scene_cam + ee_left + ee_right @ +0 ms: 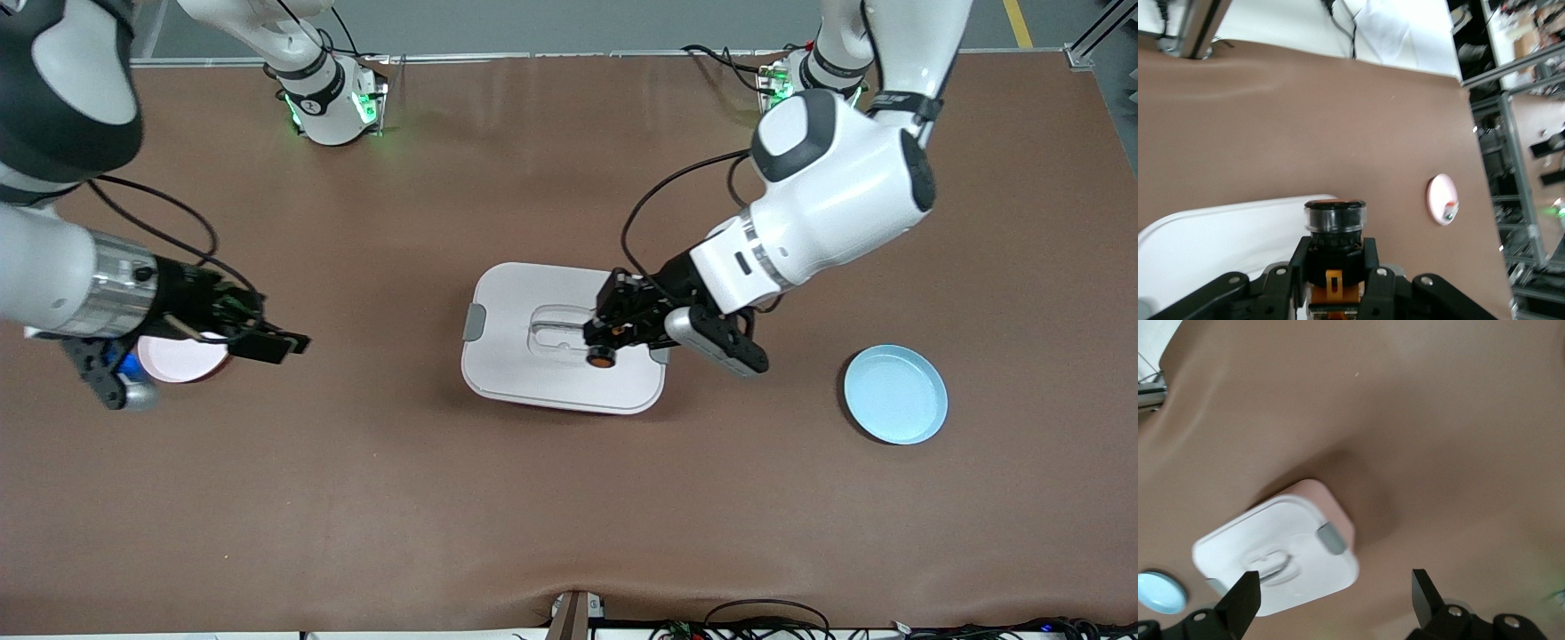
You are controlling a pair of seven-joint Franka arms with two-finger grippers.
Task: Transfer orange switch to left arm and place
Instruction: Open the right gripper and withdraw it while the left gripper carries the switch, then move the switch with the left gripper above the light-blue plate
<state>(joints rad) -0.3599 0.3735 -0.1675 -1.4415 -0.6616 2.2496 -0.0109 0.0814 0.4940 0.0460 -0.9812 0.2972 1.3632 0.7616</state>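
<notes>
The right gripper hangs over the table at about 9 o'clock in the front view, just beside the pink plate, its fingers spread wide and empty; this arm is drawing away. At the centre sits the box, and over its 3 o'clock edge the left gripper holds the switch, jaws pinched narrow on the black body with the orange face showing toward the front camera. In the left wrist view the switch juts out past the fingertips, so only its rear part seems clamped, and the box lid lies right below it. At 4 o'clock the blue plate lies alone. The main risk, as I judge it, is the placing: the left gripper must set down a tiny part of which little is clamped, and a misaligned move could knock it loose, dropping it onto the lid or the table. A low path across the middle could also scrape the switch or the fingers on the box, the one thing to be avoided. Releasing before the switch is set down would lose it too.
</notes>
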